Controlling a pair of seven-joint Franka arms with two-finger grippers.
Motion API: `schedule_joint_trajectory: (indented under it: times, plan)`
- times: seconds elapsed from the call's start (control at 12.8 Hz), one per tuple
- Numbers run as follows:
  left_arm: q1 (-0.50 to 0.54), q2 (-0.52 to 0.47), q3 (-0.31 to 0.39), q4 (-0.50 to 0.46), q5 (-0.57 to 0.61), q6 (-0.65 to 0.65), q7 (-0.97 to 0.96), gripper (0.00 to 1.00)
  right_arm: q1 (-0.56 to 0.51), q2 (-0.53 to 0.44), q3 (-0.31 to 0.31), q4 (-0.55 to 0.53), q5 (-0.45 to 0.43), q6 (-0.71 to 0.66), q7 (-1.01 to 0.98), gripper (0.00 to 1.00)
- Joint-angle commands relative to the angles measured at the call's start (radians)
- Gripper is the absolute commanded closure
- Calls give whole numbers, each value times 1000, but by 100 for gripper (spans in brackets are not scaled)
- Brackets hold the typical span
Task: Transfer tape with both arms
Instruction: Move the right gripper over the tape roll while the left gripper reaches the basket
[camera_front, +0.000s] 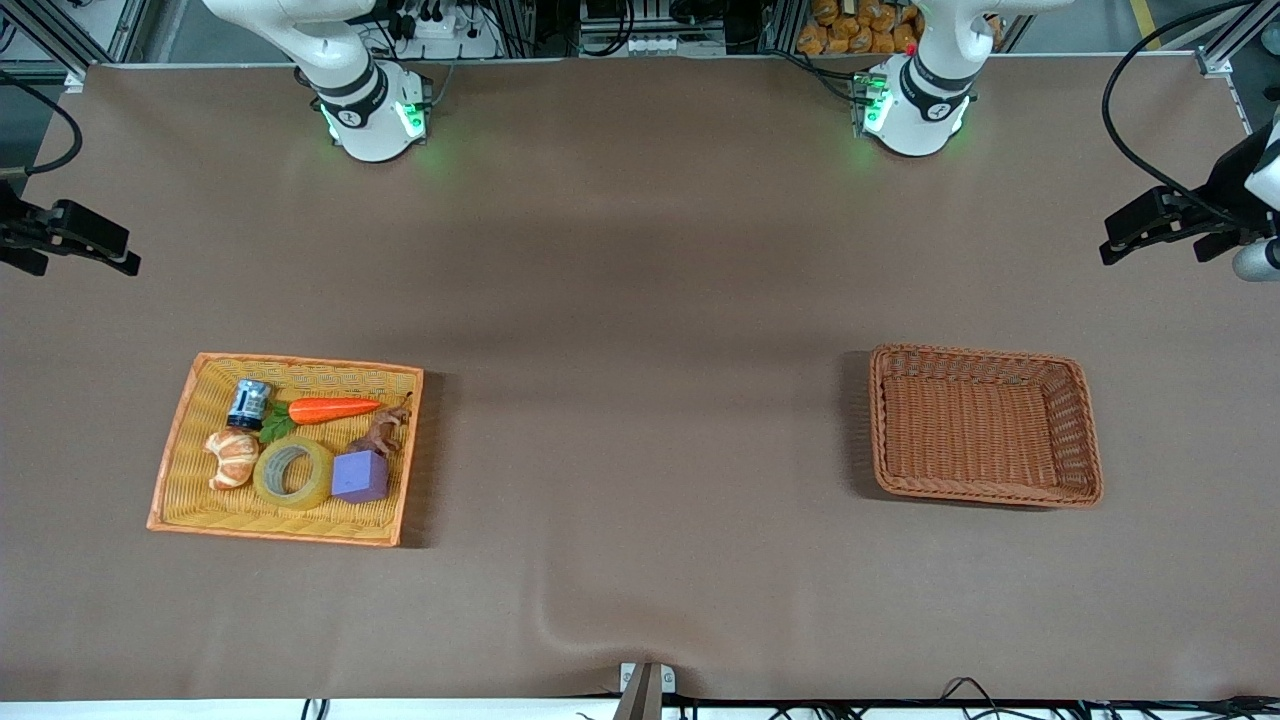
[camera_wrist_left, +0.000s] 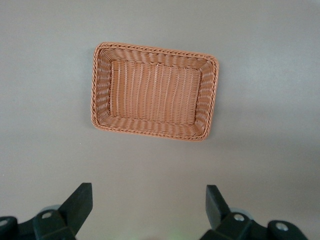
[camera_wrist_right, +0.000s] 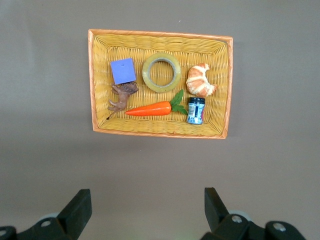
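The tape (camera_front: 322, 478) is a yellowish ring lying flat in the orange-rimmed yellow basket (camera_front: 275, 531) toward the right arm's end of the table, between a croissant (camera_front: 233, 458) and a purple cube (camera_front: 360, 476). It also shows in the right wrist view (camera_wrist_right: 146, 74). My right gripper (camera_wrist_right: 147, 197) is open and empty, high over the table near that basket (camera_wrist_right: 160, 134). My left gripper (camera_wrist_left: 149, 192) is open and empty, high over the table near the empty brown wicker basket (camera_wrist_left: 150, 131). The arms' bases and both grippers show in the front view.
The yellow basket also holds a carrot (camera_front: 335, 409), a brown toy animal (camera_front: 382, 432) and a small jar (camera_front: 249, 404). The brown basket (camera_front: 985, 495) stands toward the left arm's end. My black grippers jut in at both table ends.
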Motion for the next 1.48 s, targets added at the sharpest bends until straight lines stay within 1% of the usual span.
schedule_joint_trajectory:
  times: [0.0, 0.54, 0.7, 0.78, 0.86, 1.01, 1.17, 1.25, 1.4]
  plan:
    - [-1, 3, -1, 18, 24, -20, 20, 0, -14, 9, 9, 16, -5, -4, -18, 0]
    - [-7, 33, -2, 18, 24, -18, 5, 0, -13, 12, 9, 16, 0, -3, -14, 0]
    - [-18, 61, -5, 18, 16, 20, 2, 0, -10, 14, 11, 16, 3, 8, -20, 0]
    - [-18, 67, -8, 7, 13, 70, 4, 0, 1, 15, 12, 12, 0, 5, -20, 0]
    - [-20, 87, -11, 3, 12, 93, 4, 0, 13, 23, 14, 6, 0, 13, -25, 0]
    - [-30, 122, -24, 3, 12, 127, 4, 0, 24, 69, 14, -8, 6, 106, -115, 0]
    - [-36, 165, -25, 1, 12, 164, 2, 0, 45, 113, 15, -72, 7, 209, -132, 0]
    - [-38, 186, -25, 1, 12, 197, 2, 0, 82, 151, 15, -95, 6, 240, -152, 0]
    - [-50, 228, -25, 9, 13, 245, 2, 0, 117, 242, 15, -96, 7, 278, -208, 0]
